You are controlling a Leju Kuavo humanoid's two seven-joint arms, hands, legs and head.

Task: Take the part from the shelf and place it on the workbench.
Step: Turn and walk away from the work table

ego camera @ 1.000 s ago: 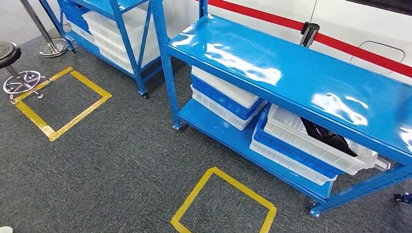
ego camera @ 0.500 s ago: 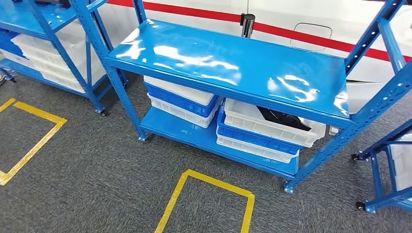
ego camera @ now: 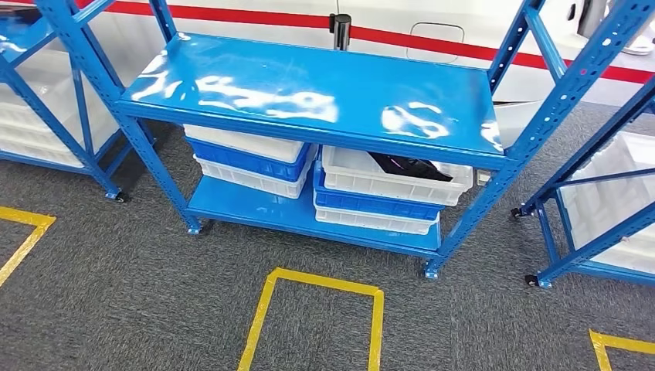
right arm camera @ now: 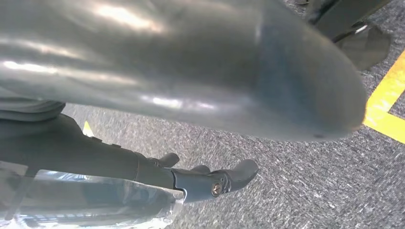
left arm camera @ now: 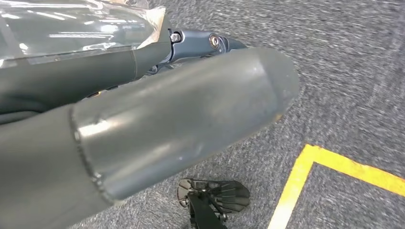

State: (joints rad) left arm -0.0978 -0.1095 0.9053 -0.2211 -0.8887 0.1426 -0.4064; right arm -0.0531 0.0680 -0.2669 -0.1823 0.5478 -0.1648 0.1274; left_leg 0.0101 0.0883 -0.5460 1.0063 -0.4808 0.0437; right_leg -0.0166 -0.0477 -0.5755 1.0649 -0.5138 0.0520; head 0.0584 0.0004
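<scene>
Both hands, left hand (left arm camera: 157, 119) and right hand (right arm camera: 181, 67), are hanging over carpet, grips unclear, with the part (ego camera: 408, 165) lying in the white bin (ego camera: 386, 184) ahead.

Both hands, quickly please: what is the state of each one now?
Left hand: fingers lie along clear plastic wrapping; grip cannot be told.
Right hand: likewise, clear plastic wrapping beside its fingers; cannot be told.

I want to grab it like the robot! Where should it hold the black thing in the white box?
Probably from the front, reaching under the blue top shelf into the top white crate. Take the black part by its near end: the shelf board blocks coming from above, and its exact shape is too hidden to tell.
</scene>
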